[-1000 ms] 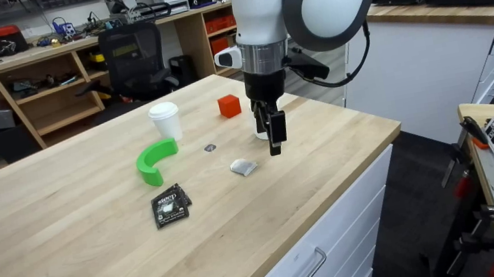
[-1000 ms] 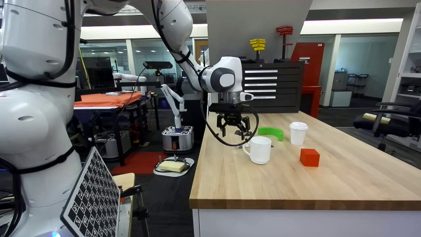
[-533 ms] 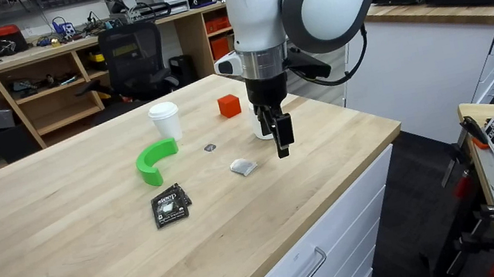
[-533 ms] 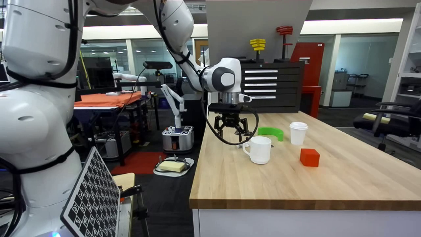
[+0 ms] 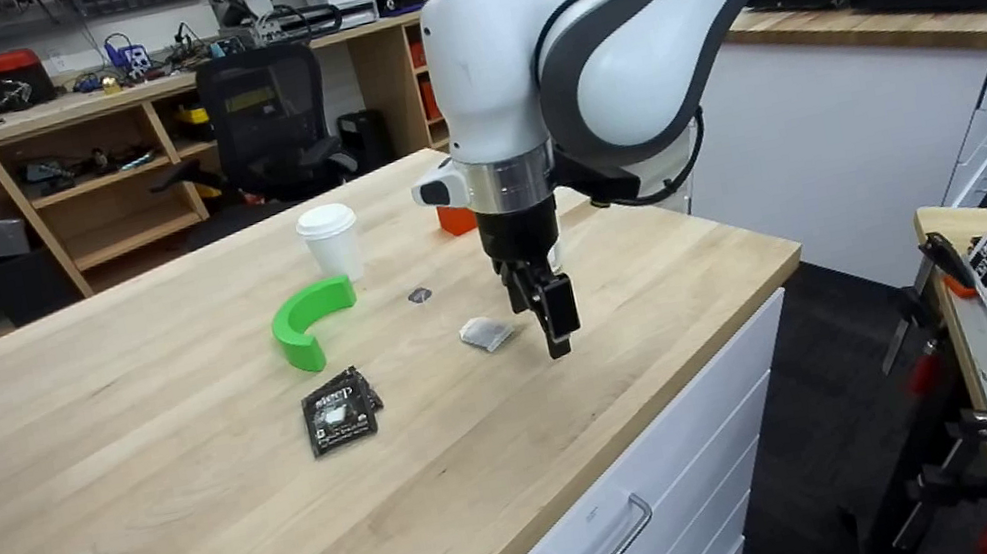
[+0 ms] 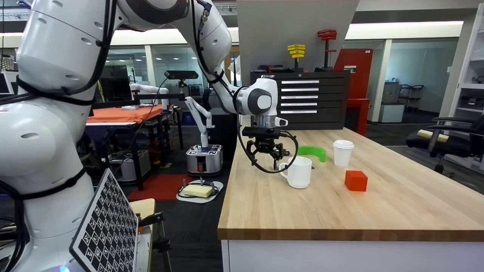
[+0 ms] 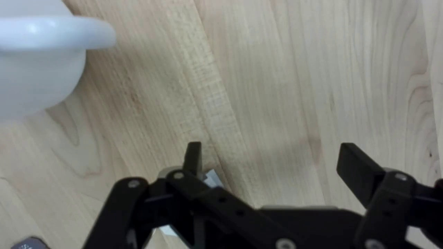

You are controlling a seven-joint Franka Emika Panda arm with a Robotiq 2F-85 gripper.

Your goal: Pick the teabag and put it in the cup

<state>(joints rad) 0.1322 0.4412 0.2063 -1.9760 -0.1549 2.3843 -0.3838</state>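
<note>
The teabag point(image 5: 485, 333) is a small flat greyish-white square lying on the table. In the wrist view a pale corner of the teabag point(image 7: 213, 179) shows beside the left finger, which hides most of it. The cup is a squat white mug point(image 6: 298, 172) with a side handle, standing upright. In the wrist view the mug point(image 7: 31, 79) is at the upper left; in an exterior view only a sliver of the mug point(image 5: 557, 256) shows behind the gripper. My gripper point(image 7: 271, 154) is open and empty above the table, beside the teabag. It also shows in both exterior views point(image 5: 541, 327) point(image 6: 264, 164).
A green arc point(image 5: 304, 323), black packets point(image 5: 339, 411) and a small dark tag point(image 5: 420, 296) lie left of the teabag. A taller lidded white cup point(image 6: 342, 153) and a red block point(image 6: 356, 180) stand beyond. The table edge point(image 5: 640, 419) is near the gripper.
My gripper has come down closer to the table, staying open. In an exterior view the arm has shifted left, and it now partly hides the red block. Objects on the table have not moved.
</note>
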